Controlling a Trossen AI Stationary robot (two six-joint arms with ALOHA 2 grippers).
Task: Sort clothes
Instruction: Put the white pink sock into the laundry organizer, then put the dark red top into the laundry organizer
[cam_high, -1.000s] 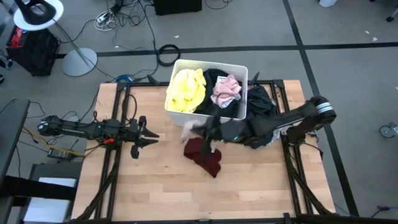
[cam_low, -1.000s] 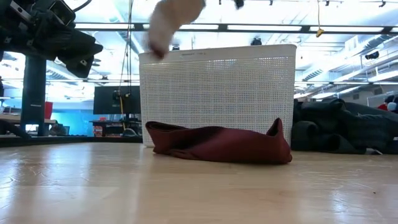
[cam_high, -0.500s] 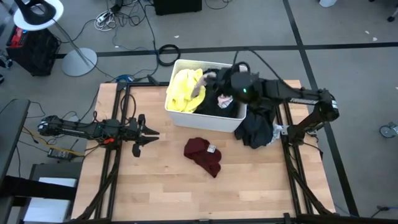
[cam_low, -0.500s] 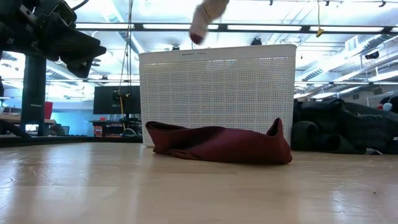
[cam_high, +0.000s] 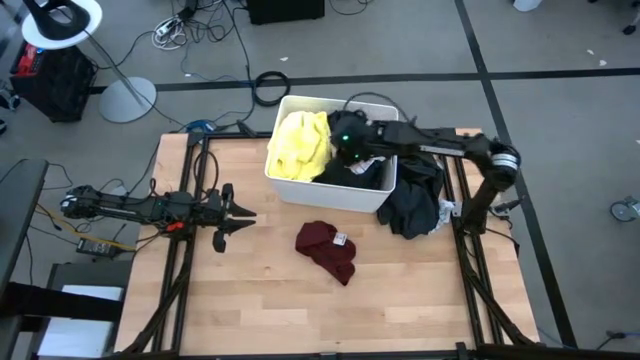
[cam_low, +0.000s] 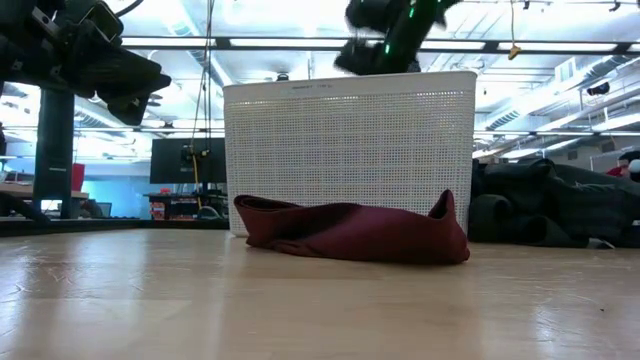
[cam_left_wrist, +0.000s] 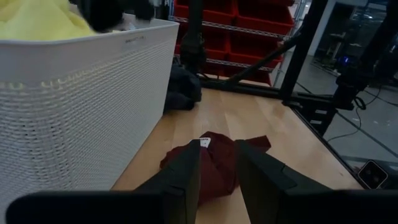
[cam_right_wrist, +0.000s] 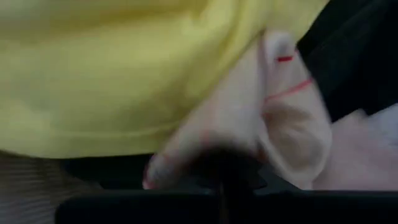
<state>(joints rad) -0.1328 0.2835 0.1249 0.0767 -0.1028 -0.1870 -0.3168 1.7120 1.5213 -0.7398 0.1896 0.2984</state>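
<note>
The wooden table (cam_high: 260, 300) sits among cables on a grey floor; nearest me the maroon garment (cam_high: 327, 250) lies crumpled, soft and light by my judgement, best pinched at a raised fold; my left pincer (cam_high: 232, 218) waits beside it, parted and empty; beyond, the white bin (cam_high: 320, 189) holds yellow cloth (cam_high: 298, 145) and dark pieces; my right pincer (cam_high: 347, 140), over the bin, is clamped on a pale pink piece (cam_right_wrist: 249, 124).

The right tool (cam_high: 345, 135) is hanging over the bin (cam_high: 290, 190), just above the clothes (cam_high: 300, 145) lying inside it. Nearer the table's (cam_high: 420, 300) front edge, another garment (cam_high: 327, 250) is lying. The left tool (cam_high: 235, 215) is waiting well apart.
</note>
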